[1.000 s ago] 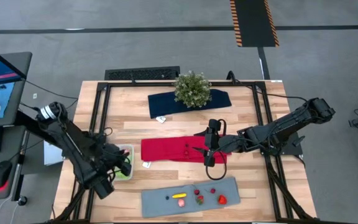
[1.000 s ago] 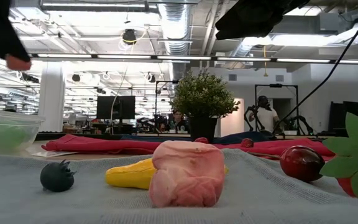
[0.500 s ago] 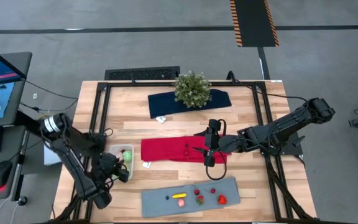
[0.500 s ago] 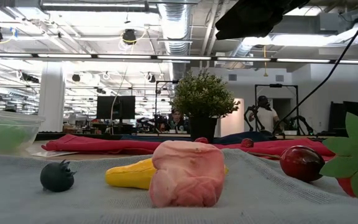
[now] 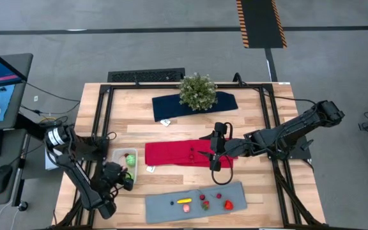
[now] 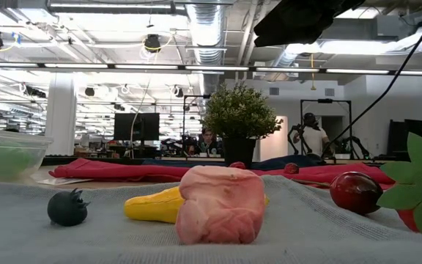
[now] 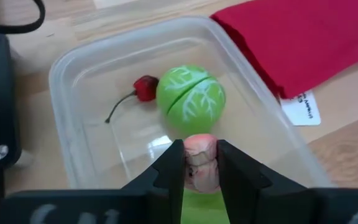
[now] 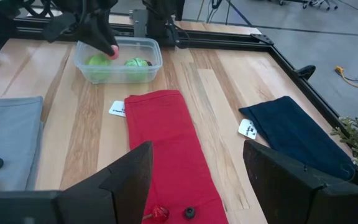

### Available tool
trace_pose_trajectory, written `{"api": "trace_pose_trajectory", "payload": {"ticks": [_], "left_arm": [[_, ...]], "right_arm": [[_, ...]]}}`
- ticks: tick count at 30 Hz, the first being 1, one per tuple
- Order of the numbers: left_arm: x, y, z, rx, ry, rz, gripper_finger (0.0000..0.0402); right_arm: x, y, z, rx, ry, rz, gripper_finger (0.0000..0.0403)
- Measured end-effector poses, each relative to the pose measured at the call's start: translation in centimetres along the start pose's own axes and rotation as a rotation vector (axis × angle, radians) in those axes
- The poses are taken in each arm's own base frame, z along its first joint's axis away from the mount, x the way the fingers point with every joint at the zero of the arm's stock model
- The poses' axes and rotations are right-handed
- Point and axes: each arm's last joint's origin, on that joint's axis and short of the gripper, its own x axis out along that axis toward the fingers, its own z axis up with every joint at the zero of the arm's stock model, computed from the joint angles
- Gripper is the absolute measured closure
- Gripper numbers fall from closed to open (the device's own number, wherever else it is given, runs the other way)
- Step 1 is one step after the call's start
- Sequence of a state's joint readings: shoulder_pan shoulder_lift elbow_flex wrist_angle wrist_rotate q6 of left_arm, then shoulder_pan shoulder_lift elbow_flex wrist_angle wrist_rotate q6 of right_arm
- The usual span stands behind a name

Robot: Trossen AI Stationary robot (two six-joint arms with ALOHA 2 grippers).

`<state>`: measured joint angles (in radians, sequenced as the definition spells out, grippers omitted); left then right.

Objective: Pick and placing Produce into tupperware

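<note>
The clear tupperware (image 5: 128,152) stands left of the red cloth, with a green cabbage (image 7: 191,99) and a red cherry (image 7: 145,87) inside. My left gripper (image 7: 202,152) is at the tupperware's near side, shut on a pink produce piece (image 7: 202,167), also seen in the right wrist view (image 8: 112,52). More produce lies on the grey mat: a dark berry (image 5: 172,203), a yellow piece (image 5: 184,201), strawberries (image 5: 227,205). My right gripper (image 5: 213,157) waits open above the red cloth. My left gripper pinches the pink produce piece by its two sides (image 7: 194,163) between both fingers. The fingers slant down from the table's near-left side. The piece is lifted clear, at about the height of the tupperware's rim (image 8: 101,45).
A red cloth (image 5: 171,154) lies mid-table with two tiny pieces (image 8: 159,213) on it. A navy cloth (image 5: 225,101) and a potted plant (image 5: 197,91) sit toward the far edge. Paper tags (image 8: 118,108) lie on the wood. The grey mat (image 5: 235,190) lies along the near edge.
My left gripper, keeping hold of the pink piece, has drawn back a little toward the table's near-left side, uncovering the tupperware in the high view and leaving the low view.
</note>
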<state>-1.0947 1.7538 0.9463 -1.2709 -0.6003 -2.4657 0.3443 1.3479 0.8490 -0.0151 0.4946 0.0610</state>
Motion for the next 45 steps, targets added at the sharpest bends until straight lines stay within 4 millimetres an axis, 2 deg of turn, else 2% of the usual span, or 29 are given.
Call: {"api": "trace_pose_trajectory", "payload": {"ticks": [4,15,21,31,39,45], "left_arm": [[-0.2,0.1,-0.2,0.016,-0.003,-0.026,0.0303],[-0.6,0.5,-0.5,0.062,-0.018,-0.057,0.0204],[-0.6,0.5,-0.3,0.120,-0.071,-0.102,0.0172],[-1.1,-0.4,-0.3,0.308,-0.162,-0.229,0.0156],[-2.7,-2.1,-0.9,0.543,-0.214,-0.369,0.0156],[-3.3,-3.2,-1.1,0.543,-0.218,-0.433,0.0156]], "right_arm": [[0.0,0.0,0.0,0.000,0.000,0.000,0.0128],[0.0,0.0,0.0,0.000,0.000,0.000,0.0128],[0.0,0.0,0.0,0.000,0.000,0.000,0.0128],[0.0,0.0,0.0,0.000,0.000,0.000,0.0128],[0.0,0.0,0.0,0.000,0.000,0.000,0.0128],[0.0,0.0,0.0,0.000,0.000,0.000,0.0128]]}}
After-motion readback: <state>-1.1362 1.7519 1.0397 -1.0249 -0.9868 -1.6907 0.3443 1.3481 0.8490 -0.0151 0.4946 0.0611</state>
